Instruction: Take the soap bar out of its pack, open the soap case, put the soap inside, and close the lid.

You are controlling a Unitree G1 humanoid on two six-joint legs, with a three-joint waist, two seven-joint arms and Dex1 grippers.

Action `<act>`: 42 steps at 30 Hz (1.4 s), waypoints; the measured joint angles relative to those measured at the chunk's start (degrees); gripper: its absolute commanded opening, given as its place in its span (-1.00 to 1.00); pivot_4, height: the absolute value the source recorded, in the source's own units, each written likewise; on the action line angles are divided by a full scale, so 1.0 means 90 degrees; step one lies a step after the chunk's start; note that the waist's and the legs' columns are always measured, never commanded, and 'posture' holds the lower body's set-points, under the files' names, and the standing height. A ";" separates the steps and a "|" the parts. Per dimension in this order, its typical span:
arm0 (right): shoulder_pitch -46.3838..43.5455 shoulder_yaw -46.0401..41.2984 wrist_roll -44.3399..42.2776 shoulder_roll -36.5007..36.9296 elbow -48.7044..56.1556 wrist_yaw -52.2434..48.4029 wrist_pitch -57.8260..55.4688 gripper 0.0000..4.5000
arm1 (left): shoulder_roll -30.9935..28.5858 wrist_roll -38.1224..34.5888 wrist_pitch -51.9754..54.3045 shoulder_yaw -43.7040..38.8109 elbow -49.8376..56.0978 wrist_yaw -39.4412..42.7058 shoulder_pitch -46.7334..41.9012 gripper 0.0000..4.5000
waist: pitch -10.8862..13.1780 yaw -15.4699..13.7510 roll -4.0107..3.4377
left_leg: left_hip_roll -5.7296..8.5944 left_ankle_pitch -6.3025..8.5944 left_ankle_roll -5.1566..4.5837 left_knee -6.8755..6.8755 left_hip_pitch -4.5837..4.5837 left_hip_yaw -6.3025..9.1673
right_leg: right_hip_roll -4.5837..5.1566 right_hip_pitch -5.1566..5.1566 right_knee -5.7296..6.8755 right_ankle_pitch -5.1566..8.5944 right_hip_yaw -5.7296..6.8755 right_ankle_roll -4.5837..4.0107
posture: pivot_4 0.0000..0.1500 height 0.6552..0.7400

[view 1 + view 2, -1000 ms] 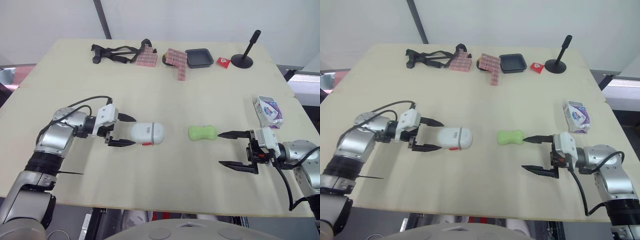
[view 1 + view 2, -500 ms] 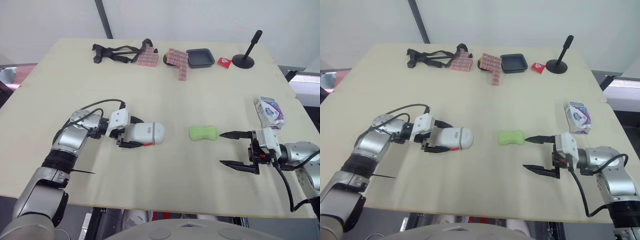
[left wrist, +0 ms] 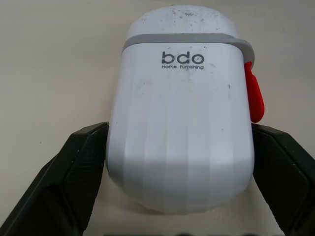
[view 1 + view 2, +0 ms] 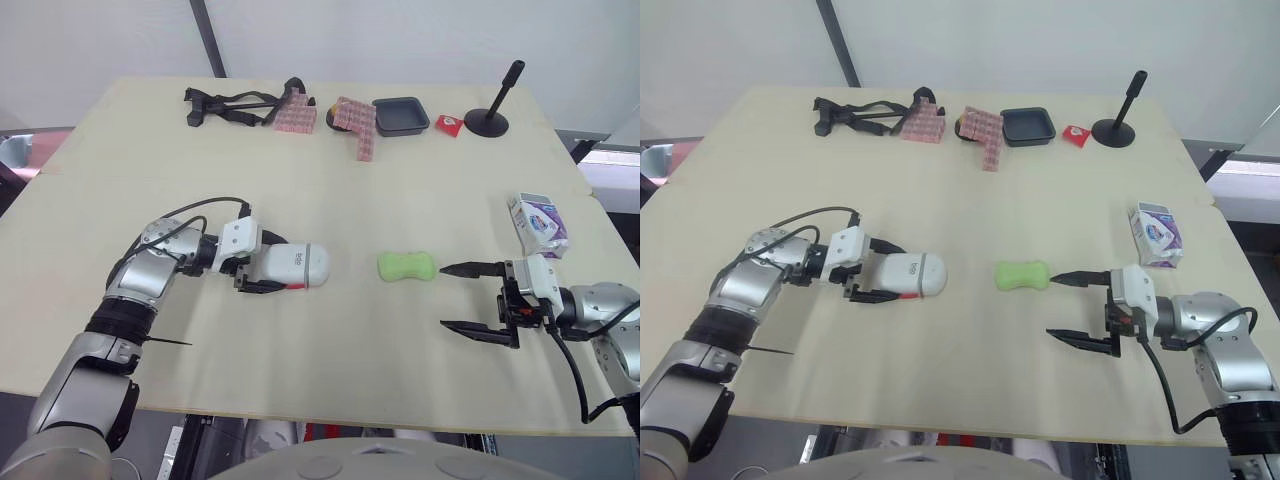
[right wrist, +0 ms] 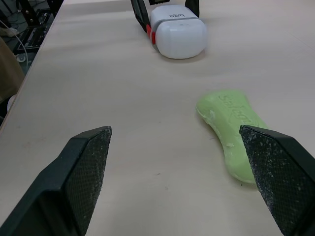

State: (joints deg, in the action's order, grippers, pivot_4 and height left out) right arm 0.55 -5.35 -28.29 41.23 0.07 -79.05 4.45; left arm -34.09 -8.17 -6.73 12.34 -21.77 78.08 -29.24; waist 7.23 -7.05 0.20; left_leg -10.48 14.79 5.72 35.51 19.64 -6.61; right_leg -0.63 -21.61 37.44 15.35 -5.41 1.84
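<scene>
Left wrist view shows the case (image 3: 181,128) now between my left gripper's fingers (image 3: 83,162), each black pad beside one flank of the white shell, the red latch (image 3: 253,96) just ahead of one pad. A second ago that gripper stood spread and short of the case's left end; since then it has slid forward along the shell, still spread. From the head camera, the left gripper (image 4: 270,265) straddles the case at its left end, the rounded lid end pointing to the right. The case itself has not shifted on the table (image 4: 330,190), and its lid is shut.

To the right of the case, near but apart from it, lies the green soap (image 4: 406,266), bare and flat on the wood. Farther right of the case waits my right gripper (image 4: 442,296), jaws spread wide and empty, one fingertip close to the soap without touching it; it has held that pose throughout. Well to the right of the case, beyond the soap, stands the pack (image 4: 537,224).

My reading: the unpacking is done, and the coming grip marks the start of the opening step. Once the shell is pinned, the latch and lid are what I must work next, while the soap stays within easy reach of the free hand. The lid end is clear of the pads.
</scene>
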 measured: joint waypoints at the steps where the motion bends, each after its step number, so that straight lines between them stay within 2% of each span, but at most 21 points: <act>1: 0.0000 0.0000 0.0000 0.0003 -0.0004 -0.0001 0.0009 0.99 | -0.0001 -0.0030 0.0004 -0.0002 -0.0003 0.0027 -0.0016 1.00 | 0.0000 -0.0001 0.0000 | 0.0000 0.0000 0.0000 0.0000 0.0000 0.0000 | 0.0000 0.0000 0.0000 0.0000 0.0000 0.0000 | 1.00 1.00; 27: 0.0059 0.0000 0.0039 0.0053 -0.0096 -0.0007 0.0125 0.99 | -0.0007 -0.0068 -0.0175 -0.0001 -0.0187 0.0257 -0.0069 1.00 | 0.0000 -0.0001 0.0000 | -0.0001 0.0000 0.0000 -0.0002 0.0003 0.0000 | 0.0002 0.0000 -0.0010 0.0000 0.0003 0.0000 | 1.00 1.00; 30: 0.0058 0.0000 0.0040 0.0065 -0.0096 -0.0006 0.0125 1.00 | -0.0007 -0.0061 -0.0230 0.0000 -0.0212 0.0256 -0.0069 0.61 | 0.0001 -0.0002 0.0000 | -0.0001 0.0000 0.0000 -0.0002 0.0004 0.0000 | 0.0002 0.0000 -0.0010 0.0000 0.0004 0.0000 | 1.00 1.00; 31: 0.0058 0.0000 0.0040 0.0070 -0.0095 -0.0005 0.0125 1.00 | -0.0007 -0.0058 -0.0245 0.0001 -0.0215 0.0252 -0.0069 0.54 | 0.0001 -0.0002 0.0001 | -0.0001 0.0000 0.0000 -0.0002 0.0005 0.0000 | 0.0003 0.0000 -0.0010 0.0000 0.0005 0.0000 | 1.00 1.00; 42: 0.0064 0.0000 0.0039 0.0094 -0.0089 0.0013 0.0112 1.00 | -0.0007 -0.0013 -0.0372 0.0001 -0.0216 0.0221 -0.0067 0.54 | 0.0001 -0.0003 0.0001 | -0.0001 0.0000 0.0000 -0.0004 0.0006 0.0000 | 0.0003 0.0000 -0.0014 0.0000 0.0007 0.0000 | 1.00 1.00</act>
State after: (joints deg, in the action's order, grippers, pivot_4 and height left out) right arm 1.12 -5.35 -27.94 42.07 -0.73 -78.93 5.45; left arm -34.15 -8.29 -10.08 12.35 -23.71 80.07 -29.84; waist 7.24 -7.07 0.20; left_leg -10.49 14.79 5.72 35.47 19.69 -6.61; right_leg -0.60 -21.61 37.32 15.35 -5.35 1.84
